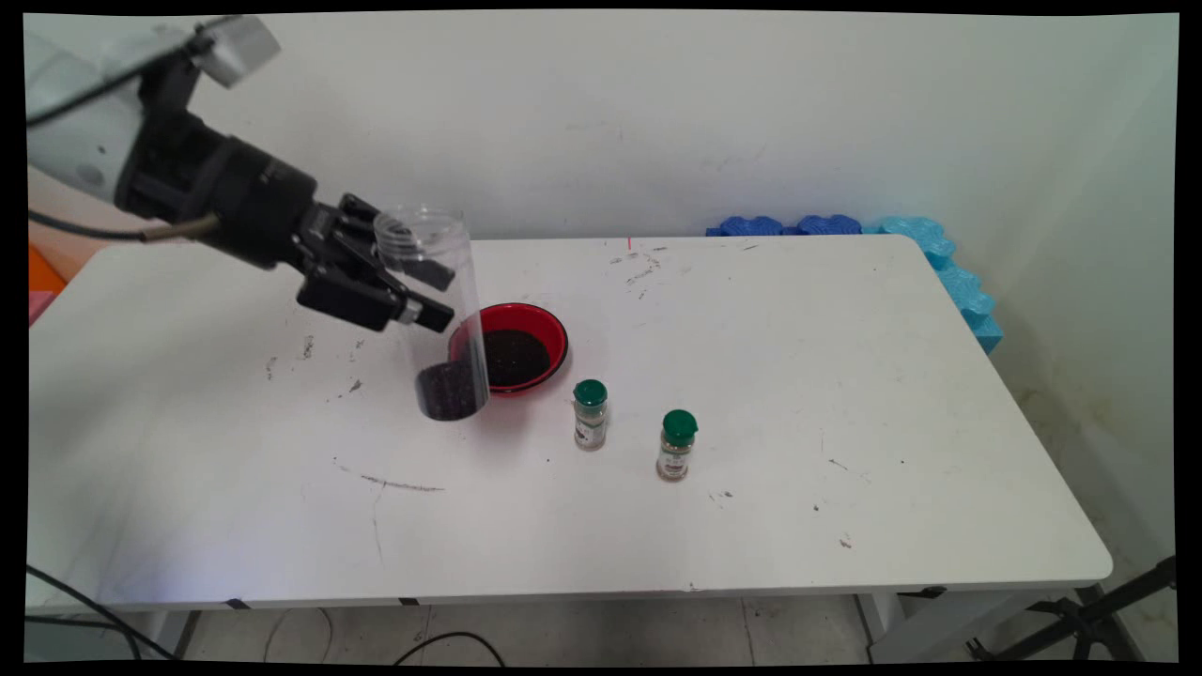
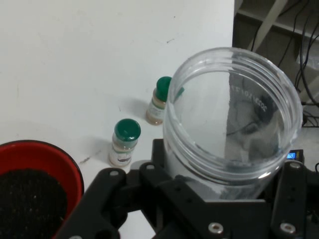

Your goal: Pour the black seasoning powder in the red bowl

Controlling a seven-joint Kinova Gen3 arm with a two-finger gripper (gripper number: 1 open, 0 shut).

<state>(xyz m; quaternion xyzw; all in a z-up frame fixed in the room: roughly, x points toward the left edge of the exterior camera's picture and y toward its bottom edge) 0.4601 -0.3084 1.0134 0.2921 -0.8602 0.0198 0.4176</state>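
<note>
My black gripper point(image 1: 413, 286) is shut on a tall clear plastic jar point(image 1: 441, 310), held nearly upright with its open mouth up. A little dark grainy stuff lies at the jar's bottom point(image 1: 451, 391). In the hand view the jar's wide mouth point(image 2: 232, 119) fills the right side above the gripper's linkage. Just right of the jar stands a red bowl point(image 1: 554, 329) holding dark grains point(image 1: 515, 357); part of that bowl point(image 2: 70, 169) shows at the hand view's lower left.
Two small spice bottles with green caps point(image 1: 590, 415) point(image 1: 676, 445) stand in front of the bowl, also visible as bottles point(image 2: 123, 142) point(image 2: 159, 99) in the hand view. Blue foam pieces point(image 1: 939, 253) line the table's far right corner. Cables hang below the table's near edge.
</note>
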